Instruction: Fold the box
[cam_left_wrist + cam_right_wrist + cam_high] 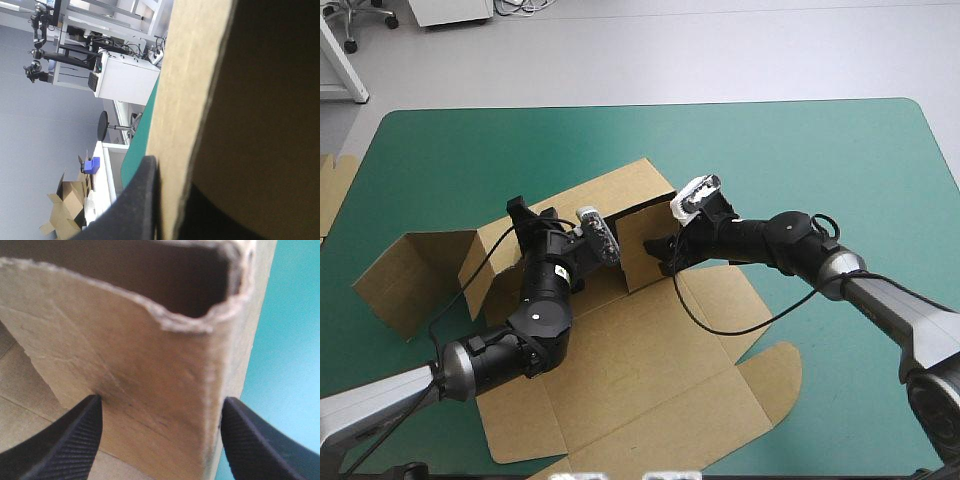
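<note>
Left gripper was clamped on a raised wall of the brown cut-cardboard box, board edge pinched between its black fingers. Right gripper was released, fingers spread either side of an upright folded corner of that box. Box sat left of centre on the teal-green table cover, far walls partly raised, near flaps flat. More brown board showed at the table's left edge.
</note>
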